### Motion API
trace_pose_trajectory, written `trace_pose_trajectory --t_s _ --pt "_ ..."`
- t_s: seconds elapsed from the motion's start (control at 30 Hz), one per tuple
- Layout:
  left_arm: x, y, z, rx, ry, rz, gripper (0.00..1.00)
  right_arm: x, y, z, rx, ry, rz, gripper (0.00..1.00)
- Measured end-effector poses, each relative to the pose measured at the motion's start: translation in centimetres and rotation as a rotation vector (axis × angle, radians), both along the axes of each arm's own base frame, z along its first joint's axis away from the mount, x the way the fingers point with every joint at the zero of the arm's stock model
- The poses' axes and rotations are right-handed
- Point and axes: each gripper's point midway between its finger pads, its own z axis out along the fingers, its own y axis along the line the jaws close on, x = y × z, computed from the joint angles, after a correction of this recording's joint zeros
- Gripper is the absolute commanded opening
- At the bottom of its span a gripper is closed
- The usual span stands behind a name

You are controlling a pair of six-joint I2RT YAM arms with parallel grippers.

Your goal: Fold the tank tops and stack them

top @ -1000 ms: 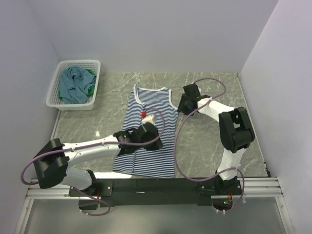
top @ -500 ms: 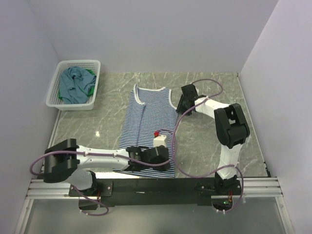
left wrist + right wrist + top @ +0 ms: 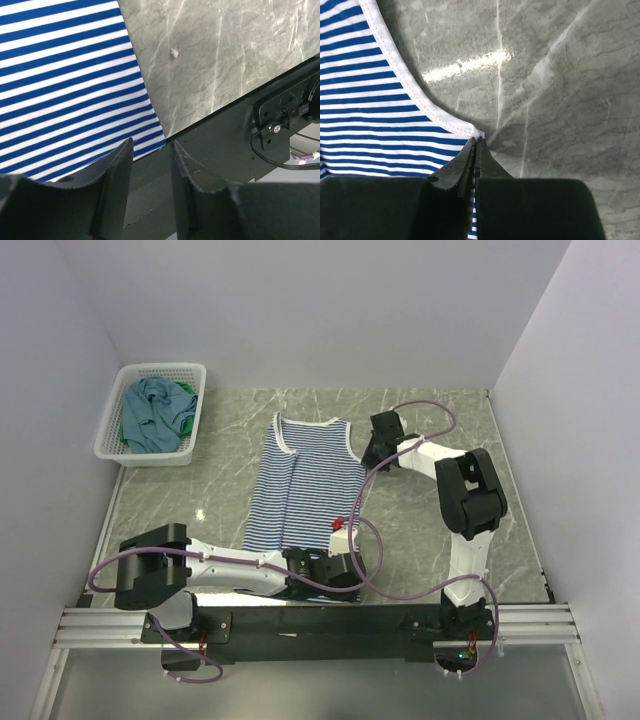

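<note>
L gripper [image 3: 150,150] is part open, a clear gap betw. its fingers and nothing in it. It sits at the bottom of the left-wrist frame, just below the lower-right hem corner of the striped tank top [image 3: 300,490], over the black base rail [image 3: 235,125]. R gripper [image 3: 476,142] is closed tight, tips together at the armhole's bottom corner, and seems to nip the white-bound edge there. In the top view the L arm hides the top's bottom hem, and the R wrist hides its own fingertips. The top lies flat mid-frame on the marble table [image 3: 430,530]. Upper left: a white lattice basket [image 3: 160,368] holds a crumpled teal tank top [image 3: 150,410], with a green tank top [image 3: 186,421] mostly buried beneath, only slivers showing.
</note>
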Motion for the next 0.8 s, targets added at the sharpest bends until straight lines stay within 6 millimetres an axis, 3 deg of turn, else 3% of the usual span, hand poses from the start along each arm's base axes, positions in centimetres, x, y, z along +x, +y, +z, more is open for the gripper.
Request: trace_pose_trajectory --t_s 0.33,0.47,0.6,0.8 --pt "-0.6 -1.9 0.0 0.057 -0.05 -0.015 0.37 -0.2 -1.2 -0.1 0.029 -0.026 -0.041 0.0" --pt "-0.8 -2.7 -0.8 0.105 -0.072 -0.019 0.3 -0.4 -1.4 -0.1 0.037 -0.031 -0.049 0.0" --pt "-1.0 -2.4 -2.0 0.174 -0.093 -0.014 0.27 -0.4 -1.4 -0.1 0.044 -0.034 -0.051 0.0" --pt "-1.0 -1.9 -3.2 0.264 -0.131 0.002 0.32 -0.5 -1.5 -0.1 0.052 -0.04 -0.052 0.0"
